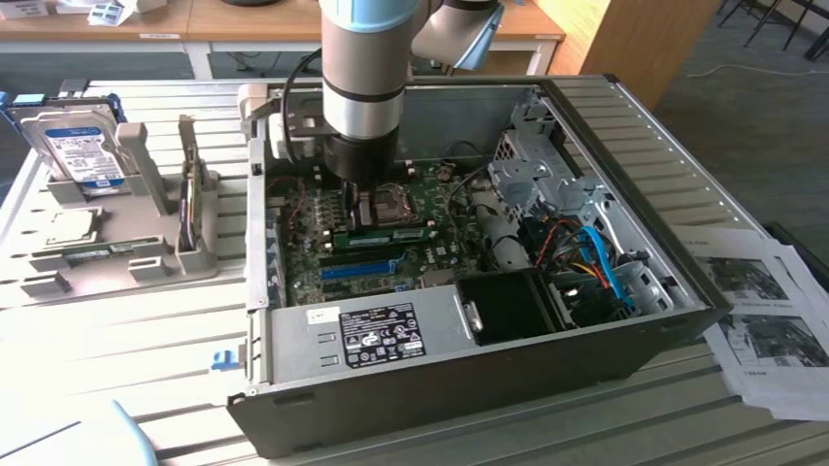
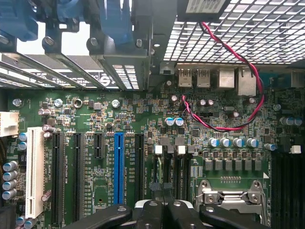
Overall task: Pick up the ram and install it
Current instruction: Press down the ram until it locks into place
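Down inside the open case [image 1: 654, 184], the arm has the end effector [image 2: 162, 213] low over the motherboard [image 2: 86, 119], fingers pressed together with nothing visibly between them. From the exterior view, 1 ram [image 1: 388, 235] lies lengthwise on the board, green with dark chips, just on the near side of the end effector and beside the CPU socket [image 1: 384, 205]. Whether the fingertips touch it, I cannot tell. Nearer the camera than that stick sits 1 blue slot [image 1: 356, 270], well clear of the fingers. Over on the exterior view's left, on the tabletop [image 1: 130, 349], 1 grey holder [image 1: 149, 257] carries 1 hard drive [image 1: 78, 150] standing upright, and 1 thin board on edge [image 1: 192, 204] that looks like a second stick, though it is too slim to be sure. Printed sheets [image 1: 764, 311] lie on the exterior view's right, beside the case.
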